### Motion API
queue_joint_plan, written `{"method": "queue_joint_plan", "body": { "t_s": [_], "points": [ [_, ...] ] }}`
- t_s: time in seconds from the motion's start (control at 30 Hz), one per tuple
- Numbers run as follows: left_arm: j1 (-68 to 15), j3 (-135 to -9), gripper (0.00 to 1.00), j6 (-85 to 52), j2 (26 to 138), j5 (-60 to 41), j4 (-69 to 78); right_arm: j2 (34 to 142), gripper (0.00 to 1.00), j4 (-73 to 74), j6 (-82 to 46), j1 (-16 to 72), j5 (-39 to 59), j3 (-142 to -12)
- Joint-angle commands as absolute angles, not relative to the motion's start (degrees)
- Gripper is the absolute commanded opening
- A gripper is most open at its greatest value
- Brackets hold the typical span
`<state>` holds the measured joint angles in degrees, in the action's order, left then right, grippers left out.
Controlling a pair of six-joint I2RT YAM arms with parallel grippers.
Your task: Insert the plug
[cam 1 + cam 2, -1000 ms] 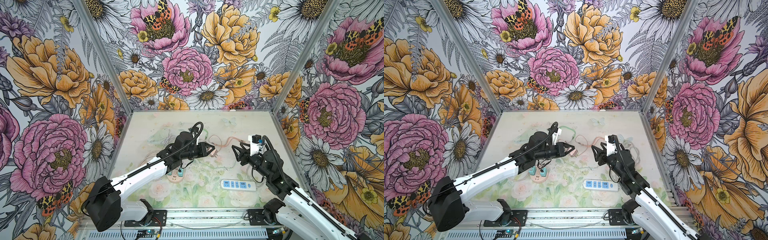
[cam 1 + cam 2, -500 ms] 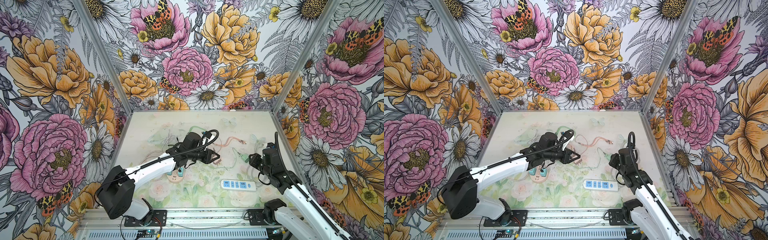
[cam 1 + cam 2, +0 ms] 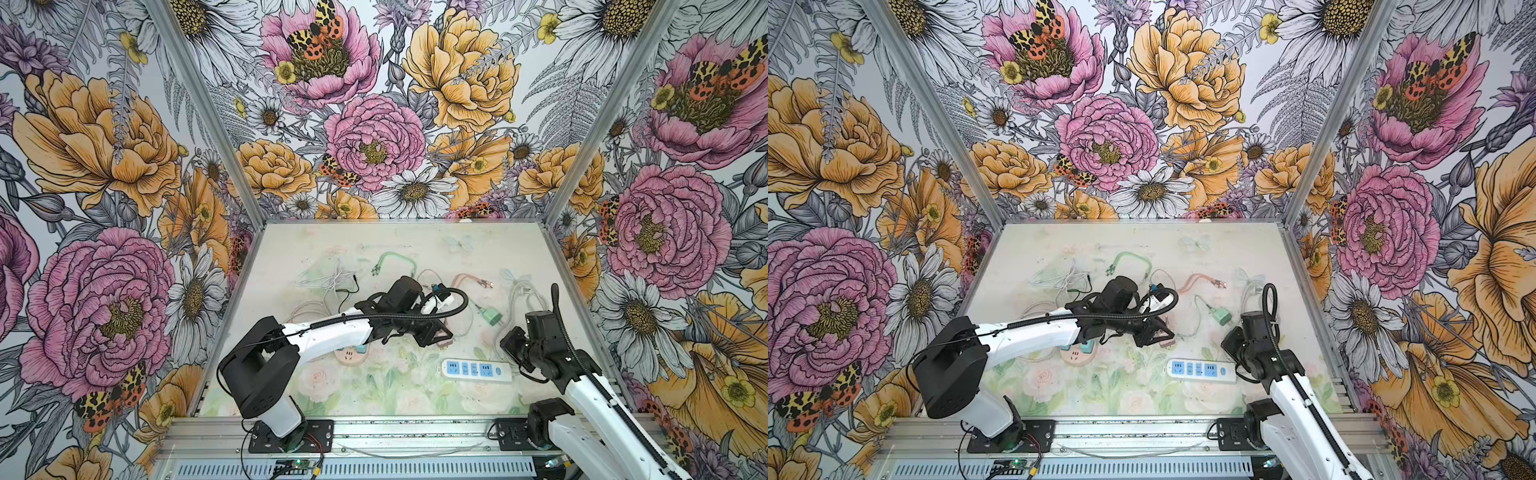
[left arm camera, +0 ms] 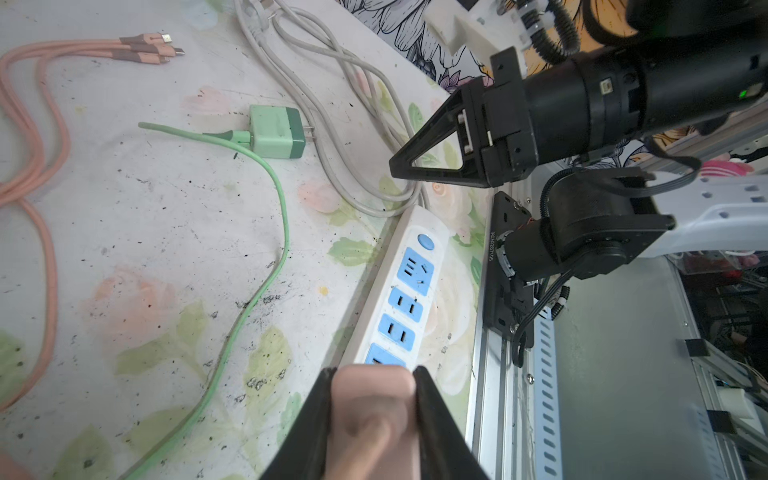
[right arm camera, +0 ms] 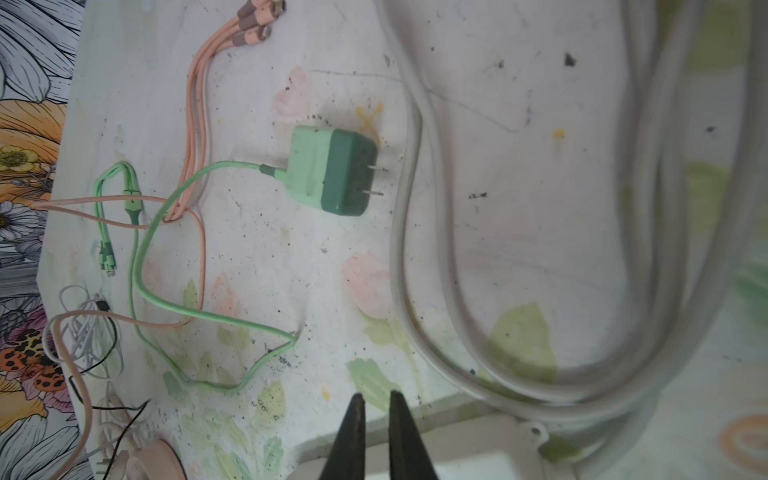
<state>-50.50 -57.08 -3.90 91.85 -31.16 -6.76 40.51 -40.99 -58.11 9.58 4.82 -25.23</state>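
The pink plug point(image 4: 374, 415), smooth and rounded, is pinched between the left gripper's point(image 4: 374, 370) black jaws. Its prongs are hidden and its back is cut off by the frame edge. It is mid-table, just beyond the left end of the white power strip point(image 4: 399, 307), whose blue sockets it partly covers. The right gripper point(image 5: 375, 399) is nearly closed and empty. Farther off lies a two-tone green charger point(image 5: 332, 174) with bare metal prongs.

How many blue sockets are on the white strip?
4 sockets in a row on the strip: one by the button, two in the middle, one at the far end, half hidden behind the pink plug in the left wrist view.
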Motion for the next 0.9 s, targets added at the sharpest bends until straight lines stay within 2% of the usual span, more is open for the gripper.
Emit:
{"method": "queue_joint_plan", "body": {
  "t_s": [0.0,0.1,0.27,0.5,0.87],
  "points": [
    [-50.5,-59.4,0.18,-0.3,91.8,-32.8,-4.3,39.3,0.11,-47.3,-59.6,9.0,-0.9,-27.5],
    [-50.4,-59.8,0.18,-0.3,91.8,-32.8,-4.3,40.1,0.0,-49.7,-61.6,8.5,-2.2,-27.4],
    [-49.4,-59.4,0.18,-0.8,91.1,-33.0,-4.3,43.2,0.0,-52.8,-64.7,8.3,-1.8,-26.6],
    [-47.2,-58.6,0.19,-1.6,90.6,-33.0,-3.2,48.4,0.0,-54.7,-58.2,8.2,0.4,-29.8],
    [-46.6,-59.3,0.19,-0.8,91.7,-34.4,-2.9,50.1,0.0,-61.1,-57.2,10.5,2.5,-29.0]
  ]
}}
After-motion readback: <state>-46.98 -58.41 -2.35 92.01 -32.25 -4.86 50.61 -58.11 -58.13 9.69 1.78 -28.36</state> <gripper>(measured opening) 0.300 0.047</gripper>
